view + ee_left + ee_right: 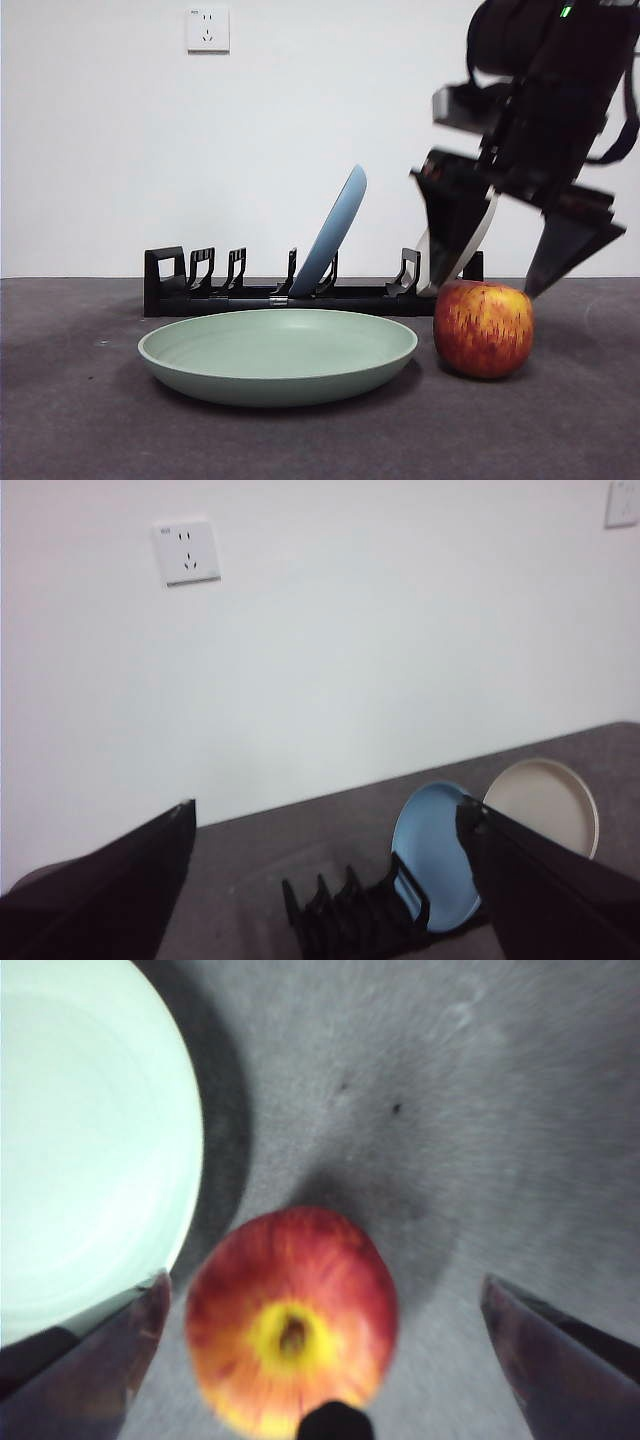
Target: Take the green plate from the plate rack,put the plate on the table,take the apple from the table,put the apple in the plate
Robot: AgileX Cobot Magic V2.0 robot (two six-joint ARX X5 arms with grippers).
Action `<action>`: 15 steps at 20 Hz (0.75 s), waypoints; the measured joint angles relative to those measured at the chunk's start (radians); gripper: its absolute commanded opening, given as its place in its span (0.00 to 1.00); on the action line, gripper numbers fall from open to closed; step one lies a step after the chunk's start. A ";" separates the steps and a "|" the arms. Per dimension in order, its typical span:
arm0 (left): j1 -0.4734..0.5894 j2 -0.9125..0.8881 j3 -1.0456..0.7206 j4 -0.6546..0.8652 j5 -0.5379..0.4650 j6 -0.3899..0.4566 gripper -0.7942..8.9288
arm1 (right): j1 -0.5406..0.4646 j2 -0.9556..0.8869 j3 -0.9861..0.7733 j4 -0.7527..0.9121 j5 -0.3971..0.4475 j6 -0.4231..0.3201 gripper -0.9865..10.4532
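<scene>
Apple (483, 328) sat on desk (80, 420), just right of green plate (278, 355), not touching. Plate lay flat, near side of plate rack (290, 292); blue plate (330, 232) leaned in rack. Right end effector (500, 292) hung over apple, jaws wide, straddling it w/o contact. Left end effector (325, 880) wide, up high.

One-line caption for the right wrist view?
Open right gripper poised above the apple, beside the green plate.
</scene>
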 measured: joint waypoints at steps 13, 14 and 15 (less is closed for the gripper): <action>0.000 0.006 0.000 -0.076 -0.032 0.000 0.53 | 0.018 0.100 0.001 -0.011 0.001 0.005 0.08; 0.000 0.007 0.000 -0.076 -0.032 0.000 0.53 | 0.018 0.100 0.006 -0.021 0.002 0.005 0.08; 0.000 0.007 0.000 -0.076 -0.033 0.000 0.53 | 0.018 0.099 0.019 -0.040 0.001 0.005 0.08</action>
